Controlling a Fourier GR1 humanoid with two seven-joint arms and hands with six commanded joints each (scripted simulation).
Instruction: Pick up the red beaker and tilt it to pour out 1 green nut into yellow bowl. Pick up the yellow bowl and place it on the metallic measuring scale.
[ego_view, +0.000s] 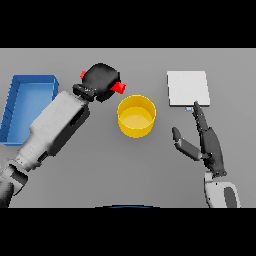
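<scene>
My left hand (101, 79) is curled round the red beaker (118, 88), of which only small red parts show at the hand's left and right sides. The beaker's right end sits just left of and above the yellow bowl (136, 116), which stands upright at the table's middle. I cannot see a green nut in the bowl or the beaker. The metallic measuring scale (187, 88) lies flat at the right rear. My right hand (209, 145) rests open in front of the scale, its fingers straight and one fingertip near the scale's front edge.
A blue tray (20, 107) lies at the far left, beside my left forearm (57, 122).
</scene>
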